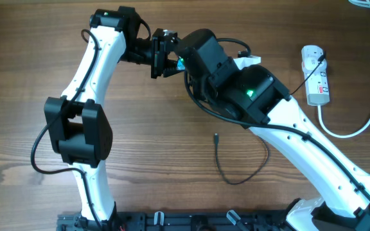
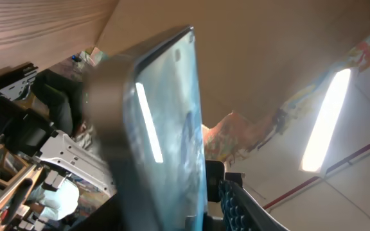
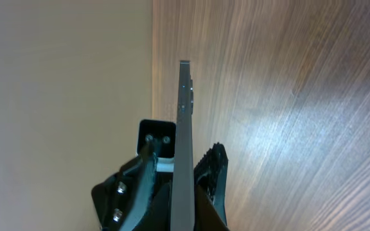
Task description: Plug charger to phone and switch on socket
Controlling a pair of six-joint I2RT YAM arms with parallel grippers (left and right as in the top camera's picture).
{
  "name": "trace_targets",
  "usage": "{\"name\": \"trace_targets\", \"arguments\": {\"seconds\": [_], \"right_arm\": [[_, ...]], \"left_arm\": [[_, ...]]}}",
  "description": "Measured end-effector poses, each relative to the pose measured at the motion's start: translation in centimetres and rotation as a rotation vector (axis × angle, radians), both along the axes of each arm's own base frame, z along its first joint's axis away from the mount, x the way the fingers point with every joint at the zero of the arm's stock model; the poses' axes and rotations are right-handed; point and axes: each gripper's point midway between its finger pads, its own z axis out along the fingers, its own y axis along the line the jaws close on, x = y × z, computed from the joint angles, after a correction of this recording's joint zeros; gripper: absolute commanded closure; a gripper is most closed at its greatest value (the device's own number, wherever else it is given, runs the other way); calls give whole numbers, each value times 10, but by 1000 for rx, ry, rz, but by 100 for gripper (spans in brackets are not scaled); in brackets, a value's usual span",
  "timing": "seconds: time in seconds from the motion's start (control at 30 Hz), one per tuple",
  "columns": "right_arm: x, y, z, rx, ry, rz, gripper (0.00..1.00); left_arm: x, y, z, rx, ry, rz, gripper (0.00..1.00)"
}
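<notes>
Your right tool (image 3: 182,153) is clenched on the phone (image 3: 184,109). In the right wrist view the handset stands edge-on between the two fingers, one pressed against each face, with its free end sticking out past the fingertips above the table (image 1: 153,147). From overhead, the phone shows only as a sliver of teal between the two arms at the far middle of the table. It is lifted off the wood and mostly hidden under the right wrist. Your left tool (image 1: 170,58) sits right against that sliver from the other side. In the left wrist view the glossy screen fills the centre, with a blurred grey shape across one long edge. You cannot tell from these views whether the left tool is gripping the phone or only close to it. The charger (image 1: 222,172) lies slack on the table in a loose loop in front of the right arm, with its connector (image 1: 216,136) resting free on the wood, well apart from the phone. The socket (image 1: 316,80) lies flat near the right edge, far from both tools, and its white cord (image 1: 349,135) curves away beside it.
</notes>
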Motion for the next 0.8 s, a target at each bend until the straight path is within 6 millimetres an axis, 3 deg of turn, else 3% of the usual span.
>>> {"name": "trace_targets", "arguments": {"seconds": [0.4,0.57,0.67,0.73,0.8], "right_arm": [[0,-1,0,-4,-1,-5,96],[-1,1,-1,7,10,2,94],[-2,2,-2,21,17,-4,83],[-3,3,-2,28,24,-3,67],[-4,2,-2,22,22,1,44]], "left_arm": [[-2,0,0,11,60,0,70],[-3,1,1,13,71,0,87],[-3,1,1,14,82,1,96],[-2,2,1,15,87,5,96],[-3,2,0,21,85,4,96]]}}
